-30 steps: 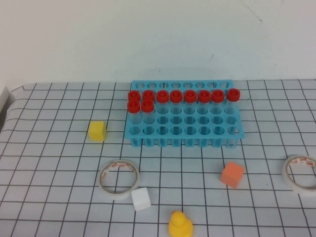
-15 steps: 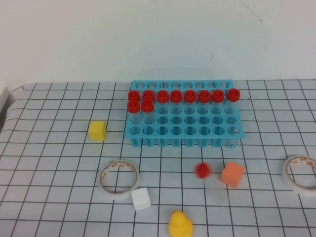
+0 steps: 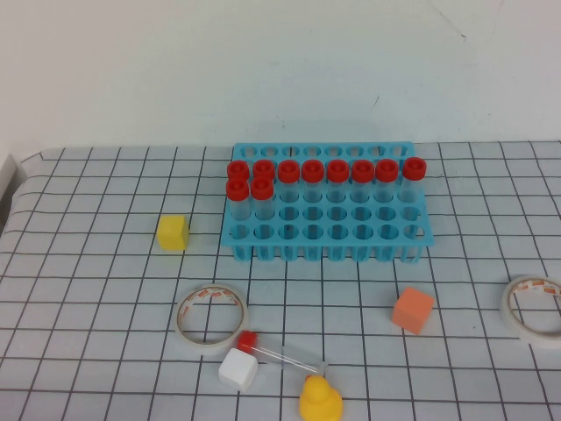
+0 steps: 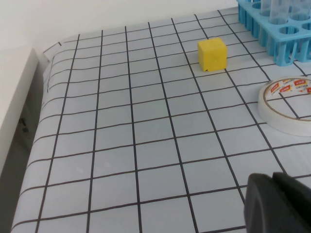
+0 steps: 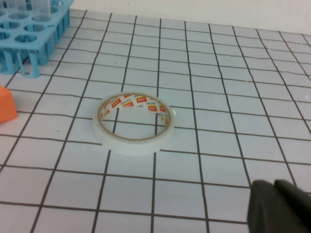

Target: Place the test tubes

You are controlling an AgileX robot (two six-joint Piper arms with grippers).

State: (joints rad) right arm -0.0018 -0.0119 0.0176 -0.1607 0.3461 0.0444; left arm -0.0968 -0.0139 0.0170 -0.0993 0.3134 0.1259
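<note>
Near the front edge of the gridded worktop (image 3: 88, 263), one loose test tube (image 3: 285, 353) lies on its side, its red cap (image 3: 247, 338) pointing left and slightly away, its clear end toward the right. The cap sits just beside a white cube (image 3: 237, 370) and close to the near rim of the left tape roll (image 3: 211, 317), while the clear end stops just short of a yellow rubber duck (image 3: 320, 399). Farther back, at the middle of the worktop, stands the blue test tube rack (image 3: 326, 252), carrying ten upright red-capped tubes (image 3: 312, 172): eight in a row across its far part and two more at the left end of the next row toward the front. A yellow cube (image 3: 173, 232) rests left of the rack, an orange cube (image 3: 412, 310) in front of its right end, and a second tape roll (image 3: 533, 307) lies at the far right edge. The left tool (image 4: 273, 182) hangs over the near left part of the worktop, short of the yellow cube and the left tape roll, clenched on nothing. The right tool (image 5: 274, 189) hangs over the near right part, just short of the right tape roll, likewise clenched and holding nothing.
</note>
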